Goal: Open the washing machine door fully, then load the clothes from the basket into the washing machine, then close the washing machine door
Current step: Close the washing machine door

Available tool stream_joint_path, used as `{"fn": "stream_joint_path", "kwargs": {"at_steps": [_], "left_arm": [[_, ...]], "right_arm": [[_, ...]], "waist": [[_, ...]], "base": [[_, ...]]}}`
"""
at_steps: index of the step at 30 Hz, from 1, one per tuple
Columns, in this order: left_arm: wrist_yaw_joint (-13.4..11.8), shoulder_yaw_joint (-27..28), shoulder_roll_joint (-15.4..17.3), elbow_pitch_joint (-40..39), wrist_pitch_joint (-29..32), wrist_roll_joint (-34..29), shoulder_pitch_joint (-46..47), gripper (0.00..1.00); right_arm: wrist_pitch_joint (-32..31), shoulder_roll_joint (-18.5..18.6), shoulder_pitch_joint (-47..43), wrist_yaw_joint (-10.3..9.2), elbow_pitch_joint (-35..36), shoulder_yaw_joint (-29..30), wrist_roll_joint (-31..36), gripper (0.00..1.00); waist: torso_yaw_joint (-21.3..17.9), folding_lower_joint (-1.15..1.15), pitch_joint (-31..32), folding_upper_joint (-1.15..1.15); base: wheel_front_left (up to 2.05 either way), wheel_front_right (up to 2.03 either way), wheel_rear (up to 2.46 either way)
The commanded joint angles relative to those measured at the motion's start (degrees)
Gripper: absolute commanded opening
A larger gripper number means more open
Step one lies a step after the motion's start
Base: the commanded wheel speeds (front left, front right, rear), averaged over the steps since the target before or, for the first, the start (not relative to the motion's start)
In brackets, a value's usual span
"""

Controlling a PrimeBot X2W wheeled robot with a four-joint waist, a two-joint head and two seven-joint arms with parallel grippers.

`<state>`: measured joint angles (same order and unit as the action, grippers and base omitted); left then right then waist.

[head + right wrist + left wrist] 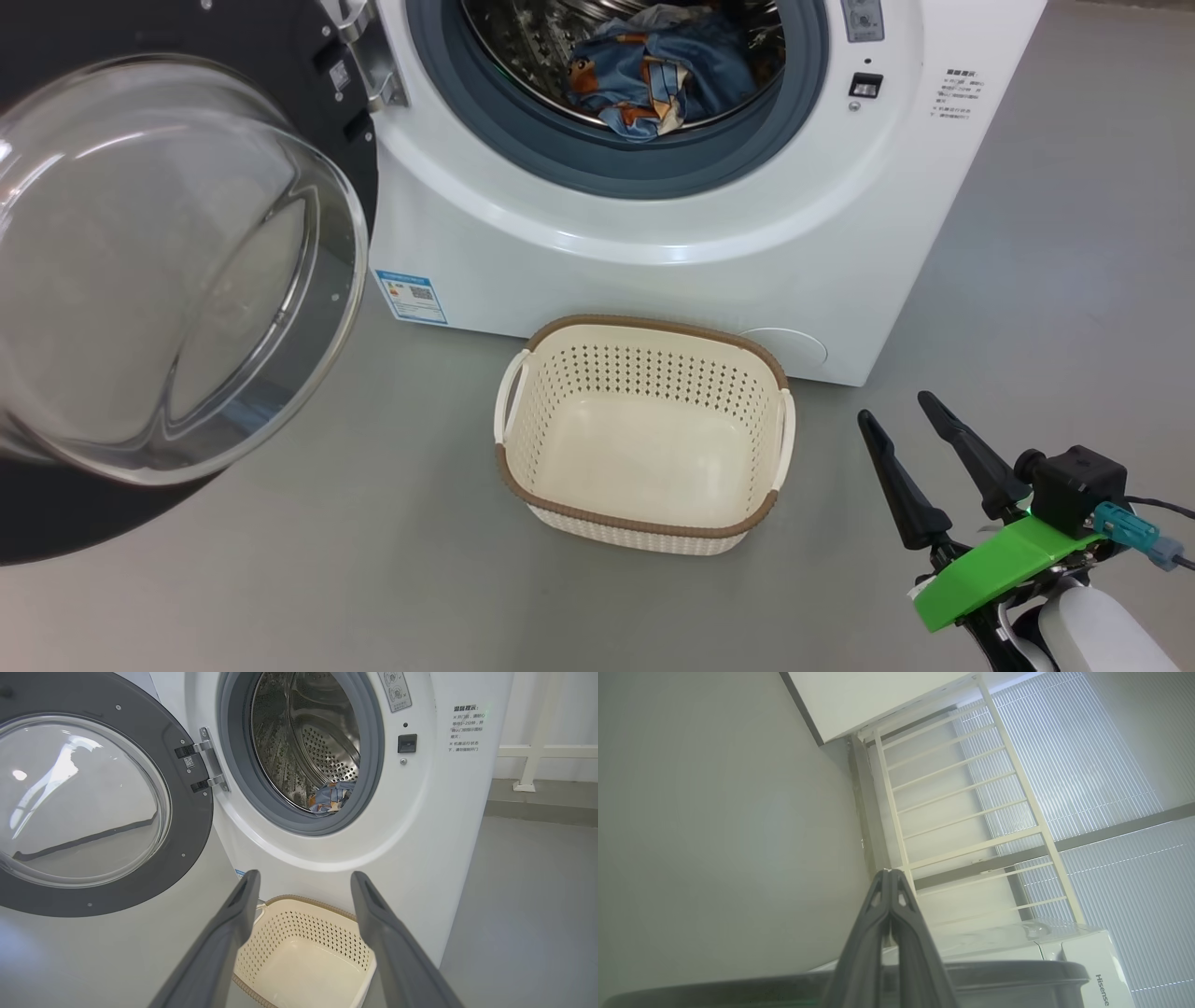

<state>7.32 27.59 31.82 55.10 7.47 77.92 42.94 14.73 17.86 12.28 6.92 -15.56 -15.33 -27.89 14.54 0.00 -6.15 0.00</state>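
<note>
My right gripper (894, 407) hangs low and to the right of the washing machine (653, 252), its two fingers spread wide with nothing between them; I judge it waits there because the loading is done. The clothes (653, 84) lie inside the machine's drum, a blue printed heap just behind the grey gasket; the basket (644, 327), on the floor right in front of the machine, is bare to its bottom.

My left gripper (890, 872) has its fingers pressed tight together, gripping nothing that I can see; its camera looks up past a dark curved edge that may be the rim of the washing machine door (177, 271), though that view is too poor to be sure; closed fingers would suit a push on that rim. The door stands swung wide to the left of the machine on its steel hinge (369, 70), glass bowl facing outward; closing it is what remains, by my reckoning.

Around the machine: a blue label sticker (411, 297) on its lower left front; the latch slot (865, 86) right of the opening; a white railing (532, 751) behind it to the right. The basket sits low and close to the machine's front; I judge the door would pass above it; a fold of cloth near the gasket is the thing to watch.
</note>
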Motion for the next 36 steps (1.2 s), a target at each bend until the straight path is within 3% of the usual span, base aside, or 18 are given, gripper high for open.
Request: {"fn": "stream_joint_path", "kwargs": {"at_steps": [1, 11, 16, 28, 36], "left_arm": [[0.16, -0.23, 4.72, 0.14, 2.17, 0.36, 1.91, 0.0], [0.16, -4.09, 4.9, 0.96, 10.67, 1.03, 3.19, 0.0], [0.16, -6.85, 4.74, 0.19, 19.66, 1.97, 2.48, 0.0], [0.16, -11.76, 3.89, -9.2, 37.97, 5.43, -2.42, 0.0], [-0.25, -14.79, 1.29, -17.15, 46.86, 7.69, -4.67, 0.0]], "right_arm": [[0.27, 0.71, 1.32, 0.57, 1.15, -0.85, -0.43, 1.0], [0.27, 0.35, 1.45, 0.57, 0.9, -0.67, -0.11, 1.0], [0.27, -0.01, 1.31, 0.57, 0.59, -0.82, -0.12, 1.0], [0.27, -1.13, -0.4, 0.57, -0.02, -0.34, -0.48, 1.0], [0.27, -2.56, -1.8, 0.57, -0.58, -0.14, -1.02, 1.0]], "waist": [[-0.35, 0.0, -0.36, 0.0], [0.08, 0.0, -0.92, 0.0], [0.3, 0.0, -0.38, 0.0], [1.8, 0.0, 2.2, 0.0], [3.12, 0.0, 4.38, 0.0]], "base": [[0.0, 0.0, 0.0], [0.0, 0.0, 0.0], [0.0, 0.0, 0.0], [0.0, 0.0, 0.0], [0.0, 0.0, 0.0]]}}
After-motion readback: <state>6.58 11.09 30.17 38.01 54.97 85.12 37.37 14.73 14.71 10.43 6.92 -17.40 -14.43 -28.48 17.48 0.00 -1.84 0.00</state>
